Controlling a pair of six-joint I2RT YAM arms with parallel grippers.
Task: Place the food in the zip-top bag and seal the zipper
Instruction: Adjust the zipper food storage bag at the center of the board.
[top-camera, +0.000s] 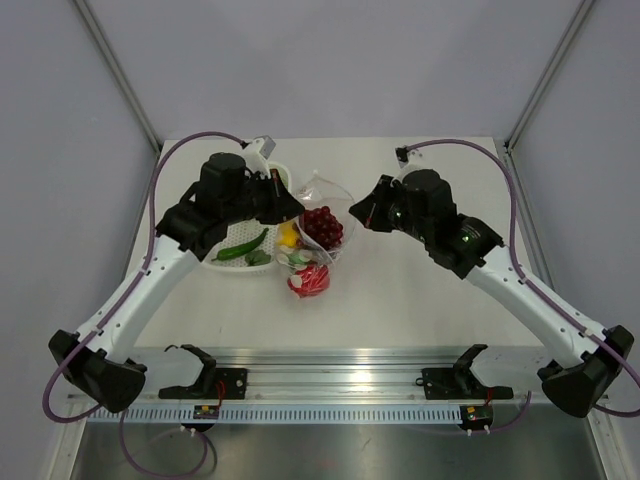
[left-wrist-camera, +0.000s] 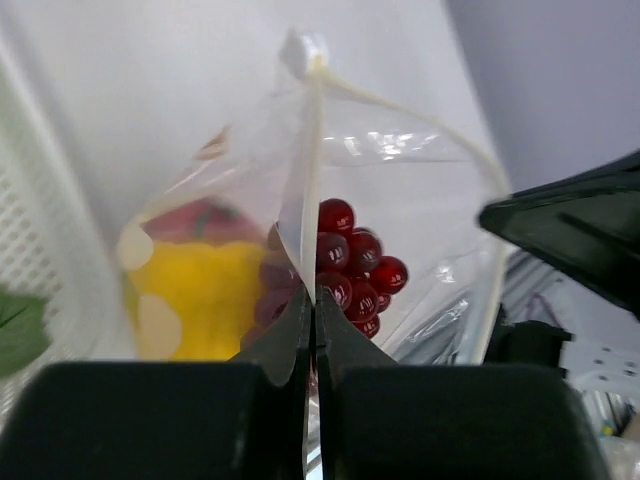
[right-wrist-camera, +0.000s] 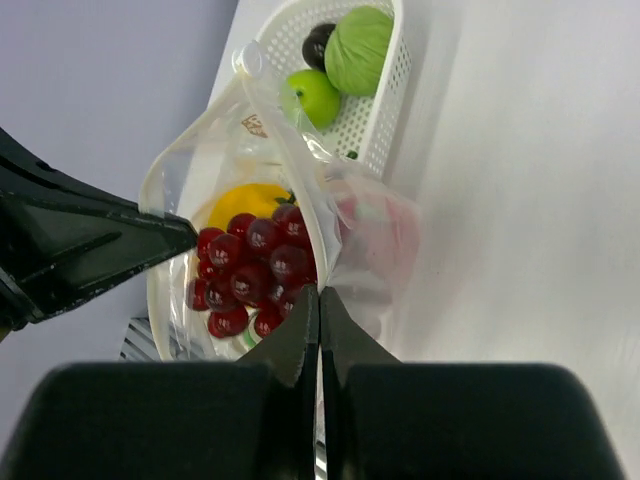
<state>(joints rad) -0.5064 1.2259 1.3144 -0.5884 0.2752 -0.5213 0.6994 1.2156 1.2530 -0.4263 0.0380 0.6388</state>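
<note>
The left hand (left-wrist-camera: 311, 318) was clenched on one mouth edge of the zip-top bag (left-wrist-camera: 410, 190). The right hand (right-wrist-camera: 318, 305) pinched the opposite edge. Both arms reached inward, with the bag between them holding a grape bunch (right-wrist-camera: 250, 265).

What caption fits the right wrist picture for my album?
Right hand pinching the edge of the open bag, red grapes and yellow fruit inside, white basket behind.
</note>
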